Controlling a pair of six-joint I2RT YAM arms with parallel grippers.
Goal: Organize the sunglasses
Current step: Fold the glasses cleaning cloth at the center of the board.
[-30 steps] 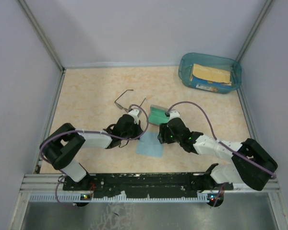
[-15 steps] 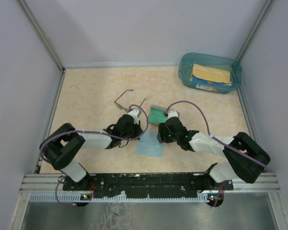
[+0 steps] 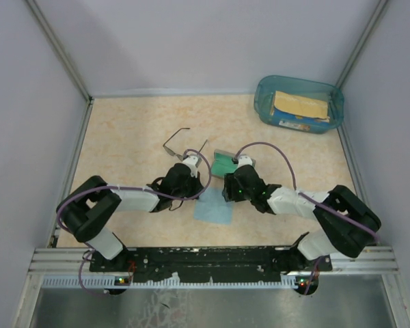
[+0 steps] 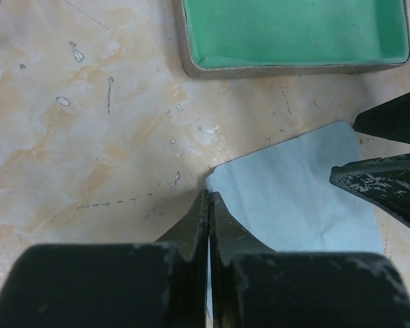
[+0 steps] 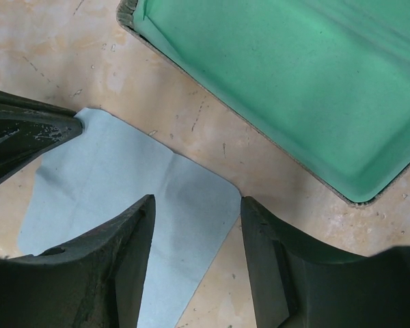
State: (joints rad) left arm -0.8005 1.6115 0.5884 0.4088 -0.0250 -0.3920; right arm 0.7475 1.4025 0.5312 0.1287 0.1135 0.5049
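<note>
The sunglasses point(image 3: 180, 140), a thin dark wire pair, lie on the table beyond the left gripper, touched by neither gripper. An open grey case with green lining point(image 3: 225, 164) sits right of them and shows in both wrist views point(image 4: 294, 31) point(image 5: 294, 82). A light blue cloth point(image 3: 212, 205) lies flat in front of the case. My left gripper point(image 4: 209, 198) is shut at the cloth's point(image 4: 294, 198) left corner, with a pale sliver between its jaws. My right gripper point(image 5: 197, 205) is open, low over the cloth's point(image 5: 143, 178) corner nearest the case, one finger on either side.
A teal plastic bin point(image 3: 263, 102) with yellow packets stands at the back right. Grey walls close in the table on three sides. The black rail with the arm bases runs along the near edge point(image 3: 205, 260).
My right arm has folded in and its gripper has shifted slightly left toward the cloth. The left arm, cloth, case and sunglasses have not moved.
</note>
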